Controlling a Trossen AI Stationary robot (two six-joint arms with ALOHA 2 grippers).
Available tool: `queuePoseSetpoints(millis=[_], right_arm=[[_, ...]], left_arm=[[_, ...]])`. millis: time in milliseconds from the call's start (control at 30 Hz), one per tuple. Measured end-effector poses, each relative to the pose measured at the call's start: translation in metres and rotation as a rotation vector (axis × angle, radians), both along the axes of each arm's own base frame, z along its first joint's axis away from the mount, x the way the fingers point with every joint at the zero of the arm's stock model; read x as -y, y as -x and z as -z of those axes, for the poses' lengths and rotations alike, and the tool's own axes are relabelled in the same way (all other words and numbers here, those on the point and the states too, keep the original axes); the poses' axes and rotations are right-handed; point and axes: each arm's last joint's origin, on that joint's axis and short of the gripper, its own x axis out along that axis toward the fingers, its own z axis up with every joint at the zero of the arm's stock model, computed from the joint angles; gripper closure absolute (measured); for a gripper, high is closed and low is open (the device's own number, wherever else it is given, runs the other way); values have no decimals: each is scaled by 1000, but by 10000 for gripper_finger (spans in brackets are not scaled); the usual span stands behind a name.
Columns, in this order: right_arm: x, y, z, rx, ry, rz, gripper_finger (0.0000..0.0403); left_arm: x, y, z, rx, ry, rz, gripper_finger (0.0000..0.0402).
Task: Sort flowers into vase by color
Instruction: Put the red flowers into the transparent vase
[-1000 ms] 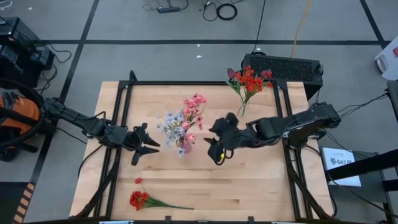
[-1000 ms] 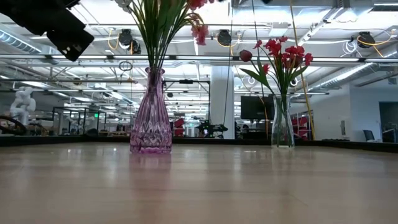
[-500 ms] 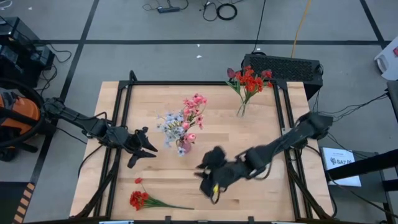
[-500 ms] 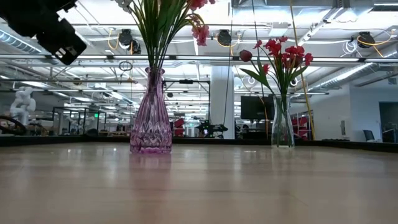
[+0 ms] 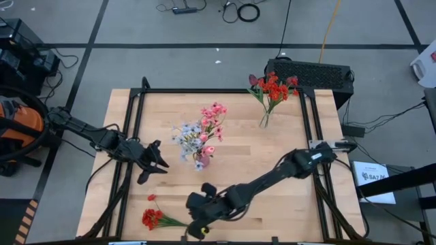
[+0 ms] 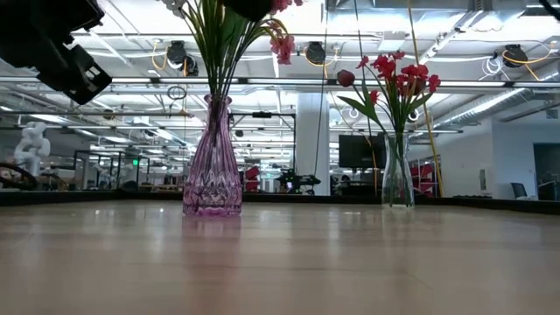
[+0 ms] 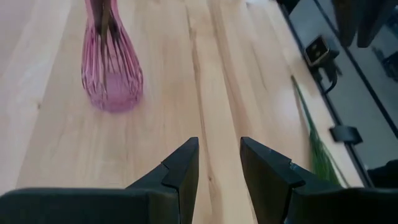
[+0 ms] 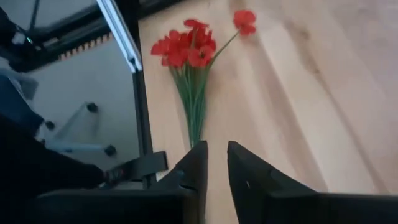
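Observation:
A red spray (image 5: 151,218) lies flat on the table near its front left corner, stalks pointing right (image 8: 194,112). My right gripper (image 5: 197,228) hovers at the stalk ends, its fingers (image 8: 216,163) open by a narrow gap with nothing between them; the stalk ends lie just beyond the fingertips. A pink vase (image 5: 202,161) (image 6: 213,166) at mid-table holds pink and pale blue-white flowers (image 5: 201,129). A clear vase (image 6: 398,179) at the far right holds red flowers (image 5: 274,87). My left gripper (image 5: 155,167) (image 7: 219,158) waits open left of the pink vase (image 7: 111,74).
Black frame rails (image 5: 129,156) run along the table's left and right sides. A rail (image 8: 127,43) lies close beside the red spray at the table's edge. Bare wood (image 5: 272,156) stretches between the two vases and along the near right.
My right gripper has swept from beside the pink vase toward the table's near edge and to the left, ending at the stalk end of the lying red spray. My left gripper has drawn back a little toward the table's left edge. The flowers and vases have stayed put.

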Motion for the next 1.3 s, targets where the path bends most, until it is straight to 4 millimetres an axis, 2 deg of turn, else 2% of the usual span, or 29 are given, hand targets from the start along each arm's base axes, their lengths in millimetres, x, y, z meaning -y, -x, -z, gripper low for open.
queuePoseSetpoints(millis=[100,267,500,700,933,1300], right_arm=[[-4,-13,9,-21,6,-7,362],[-9,-22,22,45,-99,-30,382],[-5,-26,34,53,-19,48,374],[1,-32,43,71,9,92,335],[-3,-44,56,167,131,-46,284],[-9,-53,98,172,277,-178,198]], left_arm=[[-1,2,3,-43,-10,9,277],[-2,7,8,-118,-10,6,277],[-2,8,10,-146,1,-10,277],[-3,8,10,-149,-6,-8,277],[-3,9,11,-157,-21,-22,277],[-5,8,11,-137,-64,-87,277]])
